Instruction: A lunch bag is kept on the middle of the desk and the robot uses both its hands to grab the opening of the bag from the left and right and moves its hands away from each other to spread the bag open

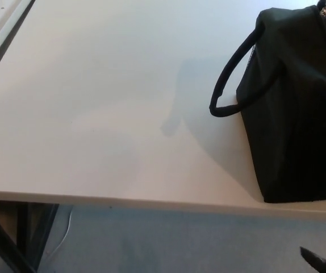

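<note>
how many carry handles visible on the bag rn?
1: a black handle looping off the lunch bag's left side onto the desk. A second may be hidden or out of frame.

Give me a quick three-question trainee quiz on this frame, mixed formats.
1. True or false: a hand is gripping the bag.
2. Multiple choice: the bag's handle loops toward A) picture left, B) picture right, C) the desk's near edge.
3. Fill in: the bag sits on the ____.

Key: 1 false, nothing touches the bag; only dark tips of both hands show at the bottom corners. 2 A. 3 desk.
</note>
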`<state>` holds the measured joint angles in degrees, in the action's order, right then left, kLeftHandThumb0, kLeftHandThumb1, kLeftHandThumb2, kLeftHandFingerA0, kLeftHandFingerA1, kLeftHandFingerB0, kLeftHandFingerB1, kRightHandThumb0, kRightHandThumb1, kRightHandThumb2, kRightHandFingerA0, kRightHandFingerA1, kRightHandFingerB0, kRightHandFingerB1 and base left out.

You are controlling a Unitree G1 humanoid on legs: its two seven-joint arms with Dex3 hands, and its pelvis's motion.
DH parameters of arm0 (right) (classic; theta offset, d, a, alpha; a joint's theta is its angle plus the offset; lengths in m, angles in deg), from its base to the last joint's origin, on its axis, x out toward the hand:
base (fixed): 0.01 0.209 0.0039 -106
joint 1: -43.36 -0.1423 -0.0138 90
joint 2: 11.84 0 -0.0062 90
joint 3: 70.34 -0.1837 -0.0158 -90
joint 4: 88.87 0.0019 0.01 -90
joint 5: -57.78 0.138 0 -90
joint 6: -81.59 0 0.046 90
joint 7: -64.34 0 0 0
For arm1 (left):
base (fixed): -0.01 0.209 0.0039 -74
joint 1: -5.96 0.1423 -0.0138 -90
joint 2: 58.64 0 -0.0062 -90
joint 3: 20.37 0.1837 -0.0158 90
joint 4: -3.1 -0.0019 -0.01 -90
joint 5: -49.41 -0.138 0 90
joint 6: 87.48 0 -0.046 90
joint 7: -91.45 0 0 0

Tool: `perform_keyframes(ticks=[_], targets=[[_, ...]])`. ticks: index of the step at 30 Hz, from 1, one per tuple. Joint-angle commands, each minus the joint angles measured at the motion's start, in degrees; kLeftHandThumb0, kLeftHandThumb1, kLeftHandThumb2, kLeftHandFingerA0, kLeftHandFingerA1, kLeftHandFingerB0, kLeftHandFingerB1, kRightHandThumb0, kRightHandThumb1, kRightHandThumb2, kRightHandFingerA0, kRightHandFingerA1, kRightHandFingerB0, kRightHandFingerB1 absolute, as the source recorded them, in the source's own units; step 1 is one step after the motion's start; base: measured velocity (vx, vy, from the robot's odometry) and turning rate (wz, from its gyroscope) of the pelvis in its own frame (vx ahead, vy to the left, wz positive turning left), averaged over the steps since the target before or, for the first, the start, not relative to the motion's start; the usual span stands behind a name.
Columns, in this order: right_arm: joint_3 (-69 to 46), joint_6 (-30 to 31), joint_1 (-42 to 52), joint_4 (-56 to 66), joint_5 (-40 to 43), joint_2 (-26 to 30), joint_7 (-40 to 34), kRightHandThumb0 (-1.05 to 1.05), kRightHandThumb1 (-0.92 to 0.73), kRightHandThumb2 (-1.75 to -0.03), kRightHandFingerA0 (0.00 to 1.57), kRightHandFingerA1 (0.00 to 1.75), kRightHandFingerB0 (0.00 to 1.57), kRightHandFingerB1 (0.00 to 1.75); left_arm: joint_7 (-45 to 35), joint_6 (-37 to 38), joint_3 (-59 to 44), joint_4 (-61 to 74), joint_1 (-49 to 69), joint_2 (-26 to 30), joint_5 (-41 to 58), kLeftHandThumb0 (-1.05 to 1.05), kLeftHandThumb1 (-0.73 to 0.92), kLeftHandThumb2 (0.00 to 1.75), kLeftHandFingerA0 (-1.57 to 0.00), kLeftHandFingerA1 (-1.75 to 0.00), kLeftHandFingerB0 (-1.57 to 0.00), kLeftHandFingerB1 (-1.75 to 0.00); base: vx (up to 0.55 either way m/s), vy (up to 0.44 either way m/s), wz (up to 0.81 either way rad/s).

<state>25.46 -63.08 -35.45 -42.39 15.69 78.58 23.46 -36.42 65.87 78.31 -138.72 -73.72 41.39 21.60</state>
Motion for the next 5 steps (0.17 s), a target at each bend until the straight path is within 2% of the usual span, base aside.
perform_keyframes(ticks=[1,5], targets=[[3.6,1.0,-1.4,-2.7,-1.1,3.2,1.6,-0.49,-0.76,-0.63,0.2,0.31,0.19,0.28,-11.2,4.4,0.7,-4.1,-2.1,0.1,4.9,-0.46,0.79,0.64,-0.47,-0.36,-0.21,-0.27,0.0,0.0,0.0],[4.6,0.8,-1.4,-3.1,-0.4,3.7,1.7,-0.49,-0.76,-0.63,0.2,0.3,0.17,0.28,-12.4,4.8,0.3,-4.3,-1.7,0.1,5.3,-0.45,0.79,0.64,-0.47,-0.36,-0.21,-0.27,0.0,0.0,0.0]])
